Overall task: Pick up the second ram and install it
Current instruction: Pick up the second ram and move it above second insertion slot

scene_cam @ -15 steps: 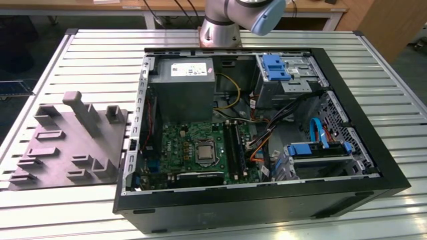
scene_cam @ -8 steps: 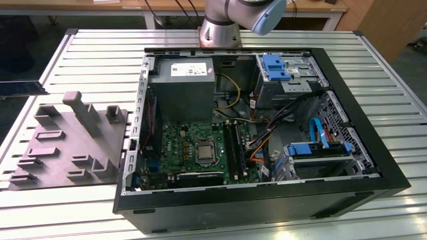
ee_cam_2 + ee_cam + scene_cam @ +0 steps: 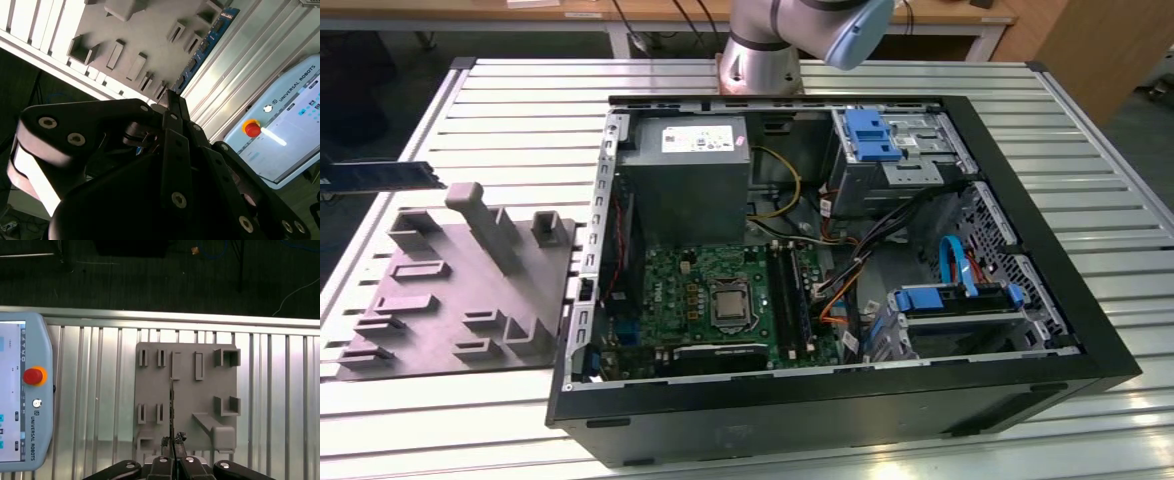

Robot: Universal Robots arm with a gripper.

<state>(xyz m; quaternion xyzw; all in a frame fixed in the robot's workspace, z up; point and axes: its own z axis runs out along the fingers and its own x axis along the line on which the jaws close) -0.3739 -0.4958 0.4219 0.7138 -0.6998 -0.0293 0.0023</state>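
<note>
Over by the grey holder tray (image 3: 187, 392), the gripper (image 3: 172, 455) is clenching the second ram (image 3: 172, 405) by its middle, well apart from the open computer case (image 3: 854, 410). I reckon the stick is risking tilting or slipping, with only the fingertips holding it

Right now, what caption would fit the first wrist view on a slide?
The jaws grip the second ram edge-on, seen against the grey fixture tray on the slatted metal table.
</note>
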